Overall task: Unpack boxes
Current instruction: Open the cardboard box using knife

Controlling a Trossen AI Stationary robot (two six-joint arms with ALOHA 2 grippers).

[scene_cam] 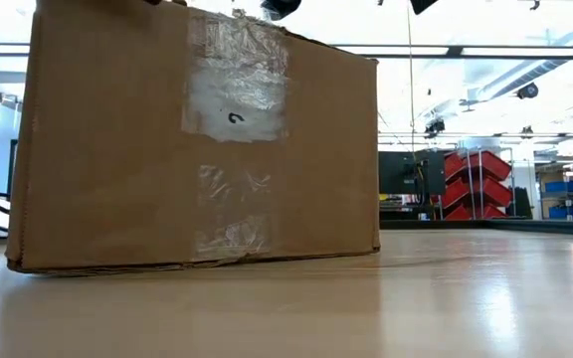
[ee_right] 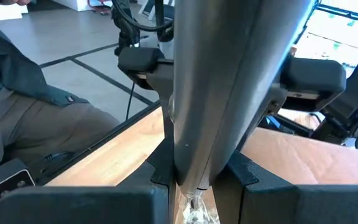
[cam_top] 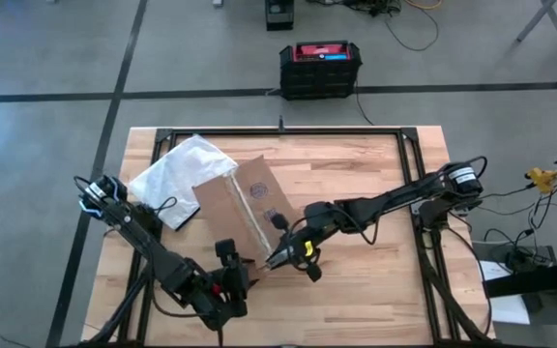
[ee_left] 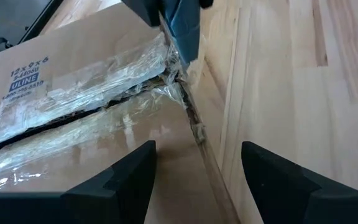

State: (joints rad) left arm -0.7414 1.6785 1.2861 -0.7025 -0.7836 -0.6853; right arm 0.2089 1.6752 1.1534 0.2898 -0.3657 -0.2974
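The step in hand looks like cutting the tape seam of the 1 cardboard box (cam_top: pixel 243 206), which lies on the table (cam_top: pixel 375 184) near its left-centre, its far corner touching a white plastic bag (cam_top: pixel 180 172). The right gripper (cam_top: pixel 280 257) sits at the box's near end, just where the taped flaps meet, its jaws closed on a slim grey tool (ee_right: pixel 229 81) whose tip points down into crumpled tape; in the left wrist view that tool (ee_left: pixel 180 25) touches the end of the seam, which already gapes dark along part of its length beside the blue ULINE label (ee_left: pixel 23 81). The right arm reaches in long and low from the box's right, wrist angled down toward the corner. The left gripper (cam_top: pixel 232 275) hovers just near of the box's near end, fingers (ee_left: pixel 120 180) about half open and holding nothing, the arm folded along the table's near-left edge. The next move probably calls for drawing the tool steadily along the seam while keeping the box from sliding, perhaps with the left gripper bracing it. Beyond the table, a black-and-red case (cam_top: pixel 321 68) stands on the floor, well apart from the box.
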